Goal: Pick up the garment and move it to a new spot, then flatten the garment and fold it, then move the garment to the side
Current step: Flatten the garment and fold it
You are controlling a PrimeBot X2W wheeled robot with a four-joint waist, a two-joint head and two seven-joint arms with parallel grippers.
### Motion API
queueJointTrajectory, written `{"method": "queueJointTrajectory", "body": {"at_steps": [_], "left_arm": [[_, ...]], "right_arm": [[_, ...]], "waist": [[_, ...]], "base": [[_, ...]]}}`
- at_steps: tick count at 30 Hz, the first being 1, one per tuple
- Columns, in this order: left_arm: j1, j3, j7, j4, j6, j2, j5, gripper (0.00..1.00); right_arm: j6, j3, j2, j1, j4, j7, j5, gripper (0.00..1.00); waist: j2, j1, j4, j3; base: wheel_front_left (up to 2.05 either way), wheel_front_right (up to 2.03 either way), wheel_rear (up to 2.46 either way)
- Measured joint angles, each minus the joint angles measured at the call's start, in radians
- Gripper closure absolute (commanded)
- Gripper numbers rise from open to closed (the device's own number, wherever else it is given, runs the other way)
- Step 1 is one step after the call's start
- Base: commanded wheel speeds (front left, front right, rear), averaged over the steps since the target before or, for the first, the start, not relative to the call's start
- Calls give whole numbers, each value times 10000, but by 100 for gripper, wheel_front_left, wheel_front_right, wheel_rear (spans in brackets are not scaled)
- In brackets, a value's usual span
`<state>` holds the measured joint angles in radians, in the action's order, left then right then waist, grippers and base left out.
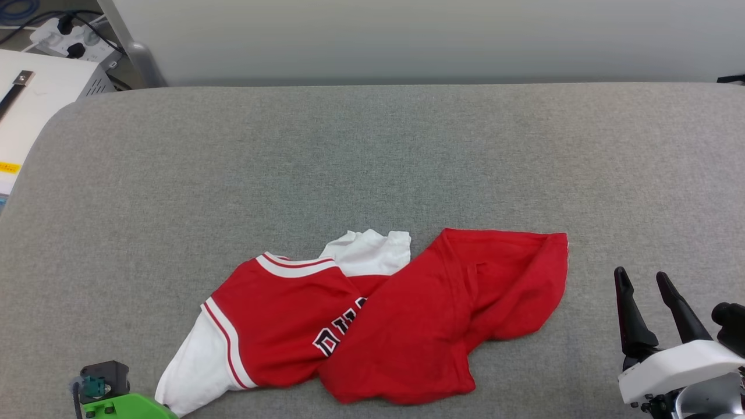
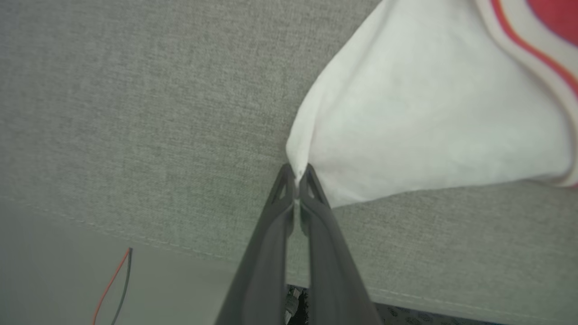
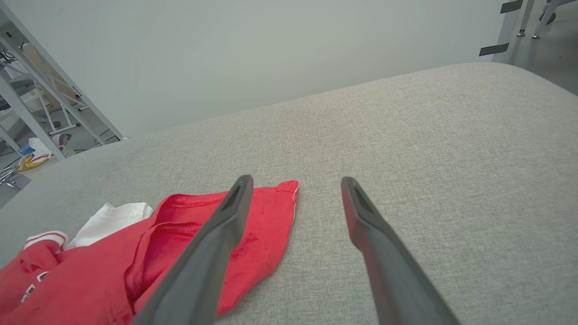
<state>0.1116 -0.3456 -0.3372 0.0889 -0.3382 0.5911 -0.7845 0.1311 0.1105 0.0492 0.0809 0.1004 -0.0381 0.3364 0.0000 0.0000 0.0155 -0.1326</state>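
Left gripper (image 2: 296,171) pinches the white sleeve (image 2: 429,113), right gripper (image 1: 641,274) gapes empty, shirt (image 1: 407,314) crumpled, flattening and folding ahead

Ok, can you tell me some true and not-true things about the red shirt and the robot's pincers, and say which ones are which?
1. The left pincer is pinching the white sleeve of the shirt. True.
2. The right pincer is gripping the red cloth. False: it is open beside the shirt, holding nothing.
3. The shirt is spread out flat and smooth. False: it is rumpled, with red cloth folded over part of the lettering.
4. The shirt lies on a grey fabric surface. True.
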Motion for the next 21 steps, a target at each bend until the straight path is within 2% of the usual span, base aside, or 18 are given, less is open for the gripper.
{"method": "queueJointTrajectory", "body": {"at_steps": [1, 2, 7, 12, 21], "left_arm": [[-13, -13, 188, 92, 10, -117, 10, 51], [-26, -29, 324, 157, 15, -186, 31, 0], [-276, -6, 1536, 232, 58, -502, 525, 0], [-545, 59, 2807, -332, -94, -723, 1104, 0], [-762, 42, 4625, -1438, -109, -1083, 1835, 0]], "right_arm": [[0, 23, 0, 0, -8, -27, 4, 0], [0, 44, 2, 1, -6, -58, 12, 0], [0, 98, 0, 42, -13, -309, 33, 0], [0, 213, -2, 244, 23, -573, 27, 0], [0, 272, -2, 262, 217, -1066, -98, 0]], "waist": [[0, 0, 9, 46], [0, 0, 17, 86], [0, 0, 46, 391], [0, 0, 72, 714], [0, 0, 190, 1034]], "base": [[0, 0, 0], [0, 0, 0], [0, 0, 0], [0, 0, 0], [0, 0, 0]]}}
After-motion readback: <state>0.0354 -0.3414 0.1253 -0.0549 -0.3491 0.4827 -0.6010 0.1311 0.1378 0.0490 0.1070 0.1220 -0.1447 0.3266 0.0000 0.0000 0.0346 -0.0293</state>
